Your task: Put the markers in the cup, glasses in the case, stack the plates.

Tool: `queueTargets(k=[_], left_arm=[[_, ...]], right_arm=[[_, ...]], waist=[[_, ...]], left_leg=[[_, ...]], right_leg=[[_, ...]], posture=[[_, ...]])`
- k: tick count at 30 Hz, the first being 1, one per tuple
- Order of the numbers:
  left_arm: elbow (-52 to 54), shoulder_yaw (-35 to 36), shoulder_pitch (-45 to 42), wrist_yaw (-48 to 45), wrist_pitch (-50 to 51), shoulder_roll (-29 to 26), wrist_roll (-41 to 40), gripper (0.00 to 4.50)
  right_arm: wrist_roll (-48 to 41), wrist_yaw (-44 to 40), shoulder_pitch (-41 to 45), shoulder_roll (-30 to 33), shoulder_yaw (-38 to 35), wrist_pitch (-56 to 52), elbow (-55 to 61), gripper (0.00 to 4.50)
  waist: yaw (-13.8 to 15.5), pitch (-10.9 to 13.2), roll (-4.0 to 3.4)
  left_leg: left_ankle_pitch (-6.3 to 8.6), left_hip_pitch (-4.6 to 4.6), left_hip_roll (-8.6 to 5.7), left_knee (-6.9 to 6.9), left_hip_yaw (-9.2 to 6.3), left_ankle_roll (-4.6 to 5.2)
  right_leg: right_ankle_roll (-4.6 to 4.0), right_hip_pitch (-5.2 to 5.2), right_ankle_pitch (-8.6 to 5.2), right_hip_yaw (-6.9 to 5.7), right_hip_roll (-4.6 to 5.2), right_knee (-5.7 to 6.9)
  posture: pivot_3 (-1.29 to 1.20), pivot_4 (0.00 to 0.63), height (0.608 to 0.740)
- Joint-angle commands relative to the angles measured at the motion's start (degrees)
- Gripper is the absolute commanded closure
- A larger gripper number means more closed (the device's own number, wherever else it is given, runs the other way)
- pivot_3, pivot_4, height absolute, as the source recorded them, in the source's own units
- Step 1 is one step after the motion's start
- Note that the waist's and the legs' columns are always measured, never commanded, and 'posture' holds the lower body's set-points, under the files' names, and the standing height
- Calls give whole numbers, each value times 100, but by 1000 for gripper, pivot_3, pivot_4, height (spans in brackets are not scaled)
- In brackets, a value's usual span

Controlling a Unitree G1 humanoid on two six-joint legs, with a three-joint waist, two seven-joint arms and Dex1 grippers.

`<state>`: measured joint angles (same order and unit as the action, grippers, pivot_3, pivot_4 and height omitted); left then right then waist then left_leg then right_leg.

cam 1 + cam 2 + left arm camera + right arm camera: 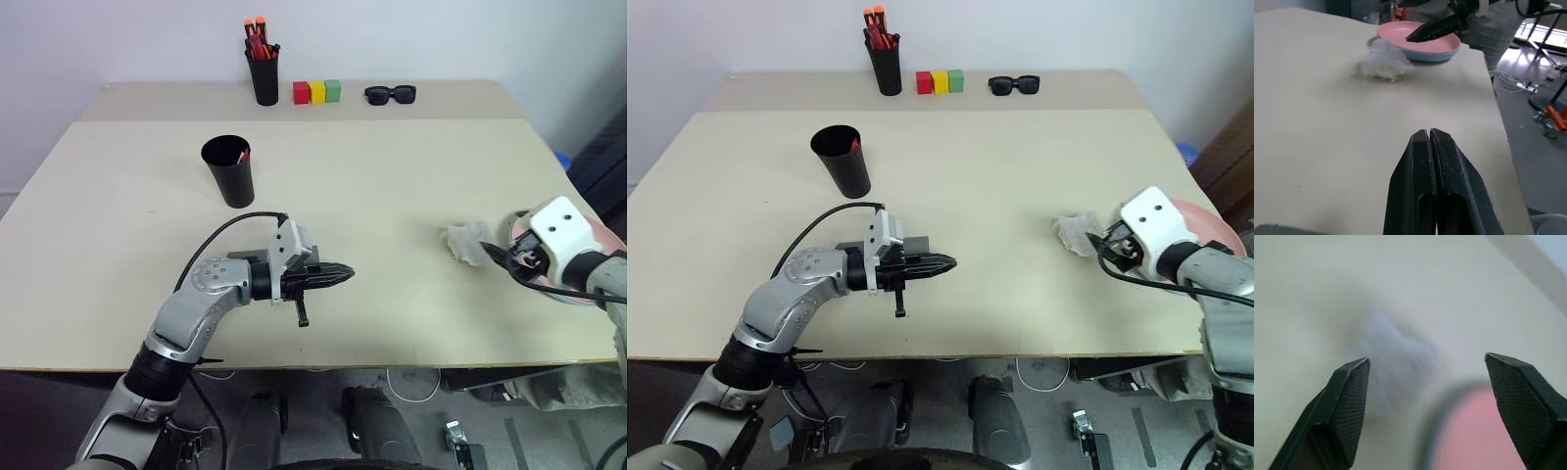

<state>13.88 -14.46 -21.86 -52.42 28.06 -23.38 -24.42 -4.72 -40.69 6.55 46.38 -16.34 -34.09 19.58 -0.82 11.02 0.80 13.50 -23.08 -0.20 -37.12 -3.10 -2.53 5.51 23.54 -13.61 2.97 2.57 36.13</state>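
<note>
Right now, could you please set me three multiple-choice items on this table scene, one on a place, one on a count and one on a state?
1. Where does the crumpled white wad lie?
A. Inside the black cup
B. On the table beside the stacked plates
C. Next to the sunglasses

2. How many small coloured blocks stand in a row at the far edge?
A. Two
B. Three
C. Five

3. How do the left gripper's fingers stand?
A. Pressed together, holding nothing
C. Spread wide
B. Closed on a marker

Answers: 1 B, the wad rests just left of the pink plate, which sits on the blue plate. 2 B, red, yellow and green blocks. 3 A, the left wrist view shows both fingers touching with nothing between them.
</note>
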Motion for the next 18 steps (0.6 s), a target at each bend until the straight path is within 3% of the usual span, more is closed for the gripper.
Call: queueTargets(k=[1,7,11,16,18], left_arm=[[253,126,4,97,-12,47,-80,4500],[345,144,59,193,21,38,-91,4500],[444,192,142,230,67,-4,-127,4500],[466,152,148,197,102,18,-166,4500],[455,132,111,145,108,57,-204,4500]], right_arm=[[119,203,252,-163,494,60,-239,565],[701,972,681,-475,1132,179,-1381,565],[800,1085,670,-485,1255,197,-1465,1821],[945,1205,639,-361,1194,240,-1224,4265],[1118,1275,597,-197,1131,133,-973,4400]], waist=[[7,0,1],[-1,1,0],[5,0,0],[-3,0,0],[9,1,-1]], left_leg=[[0,-1,-1,-1,0,0],[0,-2,-2,0,0,0],[0,-1,-2,0,-1,0],[0,-1,-2,0,-1,0],[0,-1,-2,0,-1,0]], right_leg=[[0,0,0,0,2,0],[0,1,0,0,3,-1],[0,0,0,0,3,-1],[0,0,0,0,2,0],[0,1,0,0,2,0]], posture=[[0,150,740],[0,150,740],[0,150,740],[0,150,740],[0,150,740]])
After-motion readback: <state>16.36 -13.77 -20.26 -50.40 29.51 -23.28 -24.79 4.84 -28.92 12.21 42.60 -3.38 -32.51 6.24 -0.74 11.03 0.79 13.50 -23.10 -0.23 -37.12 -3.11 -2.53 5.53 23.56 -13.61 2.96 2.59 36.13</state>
